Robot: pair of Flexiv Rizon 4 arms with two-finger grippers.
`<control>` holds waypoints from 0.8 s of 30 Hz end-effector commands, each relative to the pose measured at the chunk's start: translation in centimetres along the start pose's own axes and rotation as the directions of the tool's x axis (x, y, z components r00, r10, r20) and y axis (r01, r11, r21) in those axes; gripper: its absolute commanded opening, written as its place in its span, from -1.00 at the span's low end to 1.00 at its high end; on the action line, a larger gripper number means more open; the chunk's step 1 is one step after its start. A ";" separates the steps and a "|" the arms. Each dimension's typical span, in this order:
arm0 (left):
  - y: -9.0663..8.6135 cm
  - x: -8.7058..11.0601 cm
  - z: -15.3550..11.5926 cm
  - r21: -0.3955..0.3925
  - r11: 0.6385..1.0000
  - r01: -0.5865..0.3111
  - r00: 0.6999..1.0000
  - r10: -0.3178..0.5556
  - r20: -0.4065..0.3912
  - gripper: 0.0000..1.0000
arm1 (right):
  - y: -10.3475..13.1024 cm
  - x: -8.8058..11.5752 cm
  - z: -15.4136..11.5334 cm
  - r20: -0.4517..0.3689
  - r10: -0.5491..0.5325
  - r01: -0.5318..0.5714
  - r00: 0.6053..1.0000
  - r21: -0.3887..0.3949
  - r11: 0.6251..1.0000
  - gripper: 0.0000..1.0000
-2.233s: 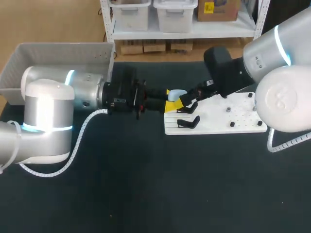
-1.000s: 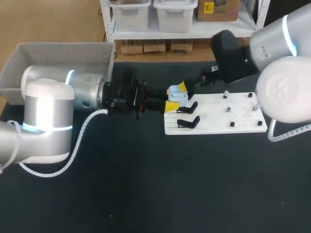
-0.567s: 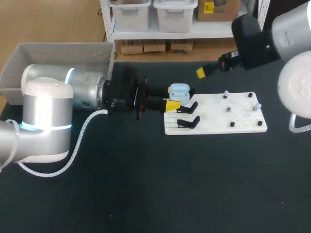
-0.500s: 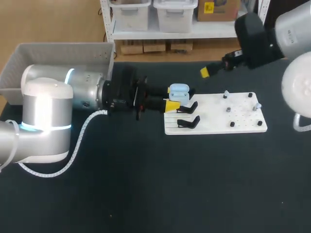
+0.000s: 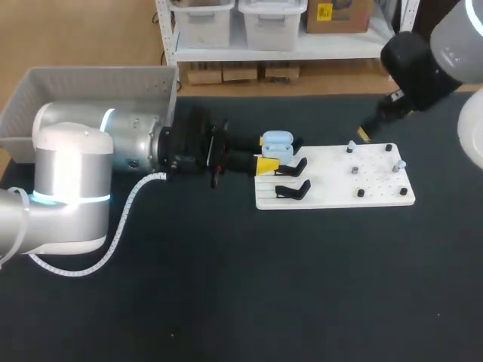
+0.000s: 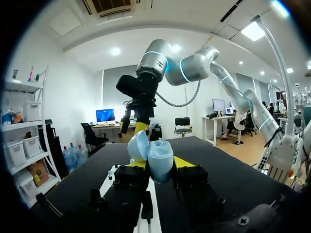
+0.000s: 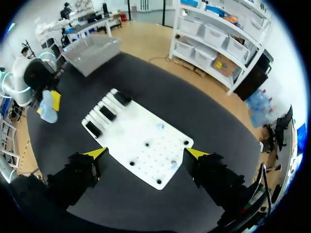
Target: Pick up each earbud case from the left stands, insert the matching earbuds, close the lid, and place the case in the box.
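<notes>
Earbud-insertion step in hand. The earbud case, lid open, is pinched by the left gripper just beside the stands. The right gripper is held spread above the white board. Next, what looks like the matching earbud must be grasped and aligned to the case.

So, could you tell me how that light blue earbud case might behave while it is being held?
The earbud case looks small, rigid and probably light. Its rounded, smooth shell could slip in the jaws of the left gripper. The open lid may flap if jolted.
</notes>
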State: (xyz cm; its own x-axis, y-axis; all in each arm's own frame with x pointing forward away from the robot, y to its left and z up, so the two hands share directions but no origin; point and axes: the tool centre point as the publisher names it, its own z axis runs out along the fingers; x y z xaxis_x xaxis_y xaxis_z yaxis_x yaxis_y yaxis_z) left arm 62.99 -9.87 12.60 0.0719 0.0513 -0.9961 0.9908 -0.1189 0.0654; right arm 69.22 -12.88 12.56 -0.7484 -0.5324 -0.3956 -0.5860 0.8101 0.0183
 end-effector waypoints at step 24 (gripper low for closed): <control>-0.1 0.1 0.0 -0.005 1.000 -0.003 1.000 0.003 0.003 -1.00 | -5.1 4.8 5.0 -0.220 0.063 -0.059 0.974 0.025 0.998 0.82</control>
State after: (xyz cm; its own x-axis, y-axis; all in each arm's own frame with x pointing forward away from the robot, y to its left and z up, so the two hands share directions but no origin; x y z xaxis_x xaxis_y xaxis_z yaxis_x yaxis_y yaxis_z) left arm 62.98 -9.87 12.62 0.0718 0.0515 -0.9961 0.9908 -0.1189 0.0652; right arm 69.39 -18.37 6.21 -0.8340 -0.5160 -0.1957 -0.5263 0.8503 0.0009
